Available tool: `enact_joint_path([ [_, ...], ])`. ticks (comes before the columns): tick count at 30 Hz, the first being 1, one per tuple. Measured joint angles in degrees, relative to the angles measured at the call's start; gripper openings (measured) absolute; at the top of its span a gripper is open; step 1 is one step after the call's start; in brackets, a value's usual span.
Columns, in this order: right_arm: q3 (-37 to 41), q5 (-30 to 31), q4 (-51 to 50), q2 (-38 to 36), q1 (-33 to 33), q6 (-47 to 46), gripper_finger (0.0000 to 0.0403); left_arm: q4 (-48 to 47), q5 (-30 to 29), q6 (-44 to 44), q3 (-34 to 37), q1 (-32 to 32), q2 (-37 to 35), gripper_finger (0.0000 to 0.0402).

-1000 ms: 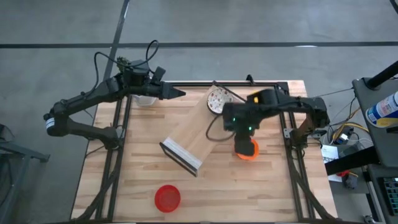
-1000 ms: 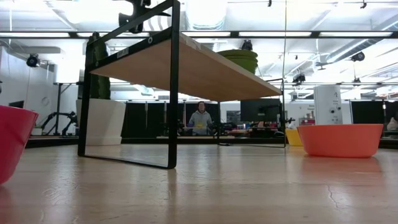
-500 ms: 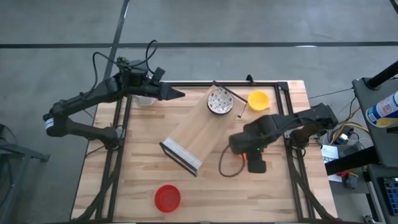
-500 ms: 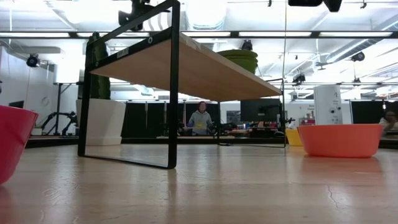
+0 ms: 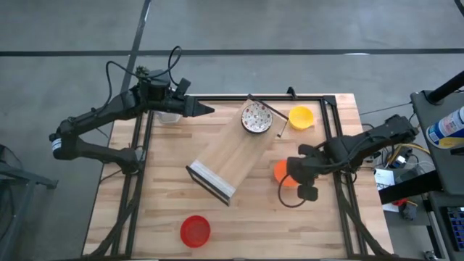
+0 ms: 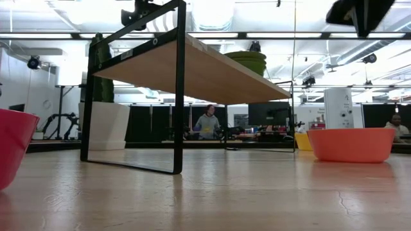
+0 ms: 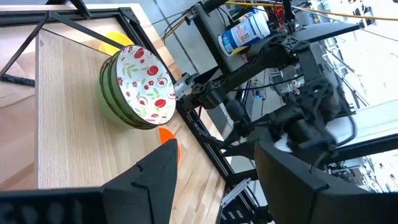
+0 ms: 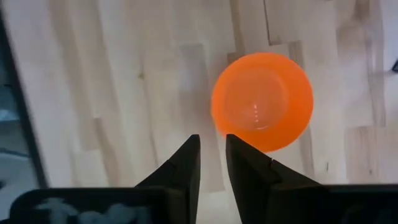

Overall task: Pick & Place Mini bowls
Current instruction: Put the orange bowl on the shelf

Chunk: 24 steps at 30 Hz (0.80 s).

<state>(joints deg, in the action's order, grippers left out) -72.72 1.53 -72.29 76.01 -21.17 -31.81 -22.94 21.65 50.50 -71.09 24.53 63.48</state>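
Observation:
The orange bowl [image 5: 281,172] [image 8: 262,101] sits upright on its base on the table's right half. My right gripper [image 5: 307,192] [image 8: 211,146] hangs over the table just near and right of it, pointing down, its fingers a narrow gap apart and touching nothing. A stack of bowls, green outside and white with red speckles inside [image 5: 255,117] [image 7: 140,87], rests on the far end of a wooden shelf [image 5: 221,163]. The yellow bowl [image 5: 301,116] stands on the table beyond it. The red bowl [image 5: 194,230] is near the front edge. My left gripper [image 5: 209,110] [image 7: 217,155] waits open at the far left, facing the stack.
The shelf with its black frame [image 6: 176,90] lies slantwise across the table's middle. A black frame borders the table's far and right sides [image 5: 330,101]. Bare wood lies between the shelf, the red bowl and the orange bowl. People show in the room behind [image 6: 207,122].
My right gripper has drawn back from above the orange bowl toward the table's right and near edges, and the arm has pulled in to the right. The bowl, covered by the arm before, now shows in part and has kept its place.

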Motion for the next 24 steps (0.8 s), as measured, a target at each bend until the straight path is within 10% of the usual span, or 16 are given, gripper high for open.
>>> enact_joint_path([
  [24, 20.1, -0.7, 21.7, 2.5, 0.0, 6.5, 0.0080, -0.1, 0.0, 0.7, 0.1, 0.0, 0.0, 0.0204],
])
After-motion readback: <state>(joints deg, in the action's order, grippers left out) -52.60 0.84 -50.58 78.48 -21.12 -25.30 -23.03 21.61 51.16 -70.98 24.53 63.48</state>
